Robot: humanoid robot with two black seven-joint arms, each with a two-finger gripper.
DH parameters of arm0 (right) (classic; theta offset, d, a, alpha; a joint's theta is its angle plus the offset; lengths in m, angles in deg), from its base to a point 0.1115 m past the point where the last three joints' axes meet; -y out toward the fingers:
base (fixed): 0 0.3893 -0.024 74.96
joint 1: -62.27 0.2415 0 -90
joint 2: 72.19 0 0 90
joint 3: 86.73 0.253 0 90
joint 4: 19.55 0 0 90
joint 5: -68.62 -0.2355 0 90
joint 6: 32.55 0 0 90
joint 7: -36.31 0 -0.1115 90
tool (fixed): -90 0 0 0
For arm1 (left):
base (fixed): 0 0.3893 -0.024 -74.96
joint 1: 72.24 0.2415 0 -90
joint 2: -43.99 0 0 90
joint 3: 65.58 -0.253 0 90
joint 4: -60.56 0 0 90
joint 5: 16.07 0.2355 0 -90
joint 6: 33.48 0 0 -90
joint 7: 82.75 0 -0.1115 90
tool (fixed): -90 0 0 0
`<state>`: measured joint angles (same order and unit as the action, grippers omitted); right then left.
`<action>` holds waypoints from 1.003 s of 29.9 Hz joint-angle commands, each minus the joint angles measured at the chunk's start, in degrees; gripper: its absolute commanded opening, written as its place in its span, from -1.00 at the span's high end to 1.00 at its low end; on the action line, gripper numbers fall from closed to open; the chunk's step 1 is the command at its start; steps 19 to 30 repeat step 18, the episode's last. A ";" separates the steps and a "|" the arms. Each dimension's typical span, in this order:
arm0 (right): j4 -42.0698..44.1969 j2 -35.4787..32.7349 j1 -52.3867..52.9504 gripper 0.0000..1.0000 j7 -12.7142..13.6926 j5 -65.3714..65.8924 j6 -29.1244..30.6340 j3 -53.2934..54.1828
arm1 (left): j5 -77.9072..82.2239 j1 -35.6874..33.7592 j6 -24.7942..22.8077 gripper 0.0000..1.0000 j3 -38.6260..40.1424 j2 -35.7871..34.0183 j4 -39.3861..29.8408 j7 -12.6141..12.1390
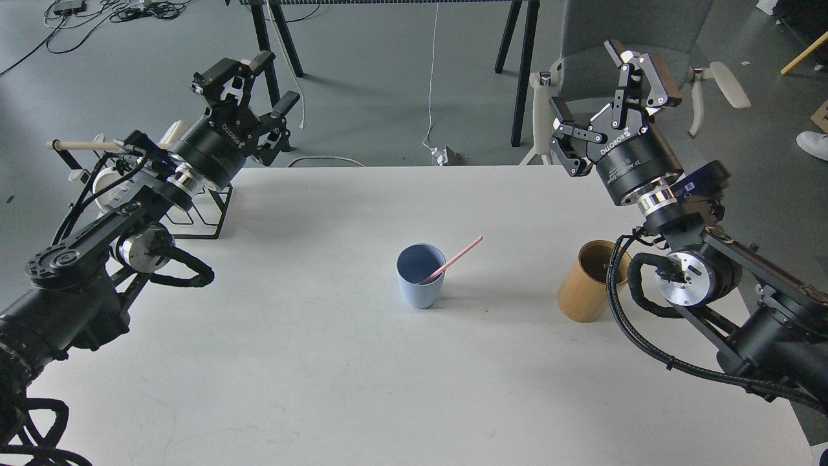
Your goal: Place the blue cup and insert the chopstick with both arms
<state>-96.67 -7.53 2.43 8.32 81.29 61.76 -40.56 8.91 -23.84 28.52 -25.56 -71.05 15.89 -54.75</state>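
The cup [421,276] stands upright near the middle of the table [310,375], mouth up, well apart from both our arms; the chopstick [453,260] sits inside it, lower end down in the dark blue interior, leaning on the rim; its long axis slants up and away to our right, the free pink tip well above the rim and pointing toward the far right corner.

The table is plain white and matte, with faint scuffs near our edge; beyond its far edge lies grey floor with black table legs [517,71], a white cable [432,77] running down to a plug, loose black cables at the far left, and a grey chair [621,39] with white armrests behind our right arm.

To the right of the cup, a tan wooden holder [582,291] stands upright and partly behind our right arm's cable; at the far left edge a black wire rack [207,217] sits behind our left arm, with white mugs and a wooden dowel on it, mostly hidden.

Our left gripper [262,97] hangs above the far left corner, fingers spread wide, holding nothing; our right gripper [598,107] hangs above the far right edge, fingers likewise spread apart and empty.
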 commanded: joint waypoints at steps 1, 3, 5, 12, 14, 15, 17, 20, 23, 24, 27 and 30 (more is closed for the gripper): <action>0.48 1.17 -1.34 -0.98 -0.01 -0.19 0.96 3.48 | -0.64 0.91 0.00 -0.44 0.05 -2.99 0.02 0.00; 0.22 2.13 -1.43 -0.98 -0.01 -0.19 1.05 2.79 | -0.81 1.26 0.00 -0.45 0.14 -3.34 0.02 0.00; 0.57 2.92 -0.55 -0.98 -0.01 0.16 1.05 2.17 | -1.16 1.53 0.00 -0.46 0.93 -3.78 0.02 0.00; -0.30 3.54 0.86 -0.98 -0.01 0.25 1.49 1.82 | -1.60 1.53 0.00 -0.50 2.95 -3.78 -0.07 0.00; -1.53 3.89 0.60 -0.98 -0.01 0.25 1.75 1.82 | -1.60 1.53 0.00 -0.50 3.65 -3.78 -0.07 0.00; -2.23 3.81 0.60 -0.98 -0.01 0.25 1.75 1.99 | -1.60 1.53 0.00 -0.50 4.00 -3.78 -0.07 0.00; -2.77 3.81 0.51 -0.98 -0.01 0.25 1.75 2.17 | -1.69 1.53 0.00 -0.50 4.88 -3.78 -0.07 0.00; -2.94 3.89 0.51 -0.98 -0.01 0.33 1.75 2.08 | -1.69 1.70 0.00 -0.50 5.41 -3.87 -0.07 0.00; -2.94 3.89 0.51 -0.98 -0.01 0.33 1.75 2.08 | -1.69 1.70 0.00 -0.50 5.41 -3.87 -0.07 0.00; -2.94 3.89 0.51 -0.98 -0.01 0.33 1.75 2.08 | -1.69 1.70 0.00 -0.50 5.41 -3.87 -0.07 0.00; -2.94 3.89 0.51 -0.98 -0.01 0.33 1.75 2.08 | -1.69 1.70 0.00 -0.50 5.41 -3.87 -0.07 0.00; -2.94 3.89 0.51 -0.98 -0.01 0.33 1.75 2.08 | -1.69 1.70 0.00 -0.50 5.41 -3.87 -0.07 0.00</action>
